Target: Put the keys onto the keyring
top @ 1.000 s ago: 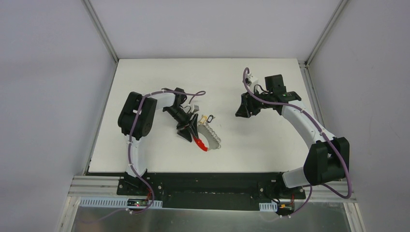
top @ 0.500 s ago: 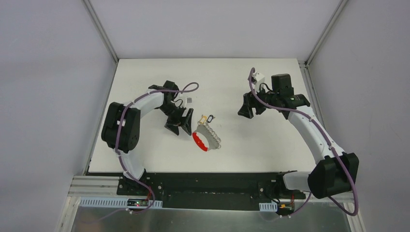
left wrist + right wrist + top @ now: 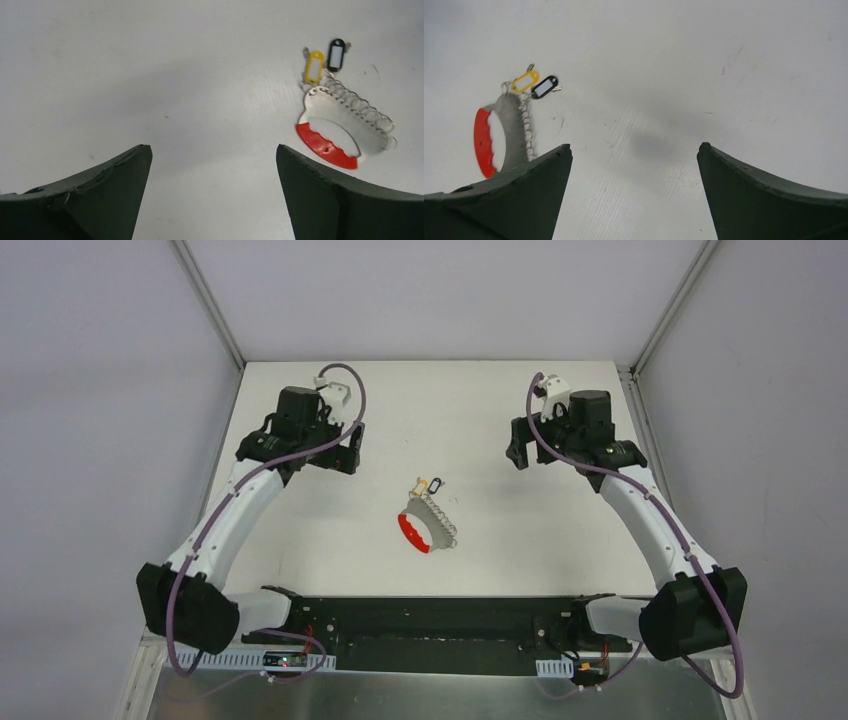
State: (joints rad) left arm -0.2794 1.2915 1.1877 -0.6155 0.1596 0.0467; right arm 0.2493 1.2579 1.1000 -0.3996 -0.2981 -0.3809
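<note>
The keyring [image 3: 428, 525] lies flat mid-table: a red crescent band [image 3: 326, 146], a row of silver wire loops [image 3: 367, 111] and a yellow tag [image 3: 314, 66]. A small black tag [image 3: 336, 49] rests right beside the yellow tag at the keyring's far end; whether it hangs on a loop I cannot tell. The keyring [image 3: 506, 137] and black tag [image 3: 545, 86] also show in the right wrist view. My left gripper [image 3: 347, 453] [image 3: 214, 150] is open and empty, left of and beyond the keyring. My right gripper [image 3: 518, 448] [image 3: 634, 147] is open and empty, off to the right.
The white table [image 3: 560, 530] is bounded by grey walls and aluminium rails [image 3: 210, 305] at the back corners. A black base bar [image 3: 430, 615] runs along the near edge.
The left gripper has drawn back from the keyring to the far left. The right gripper has shifted slightly up and right. Both sets of jaws have spread wider.
</note>
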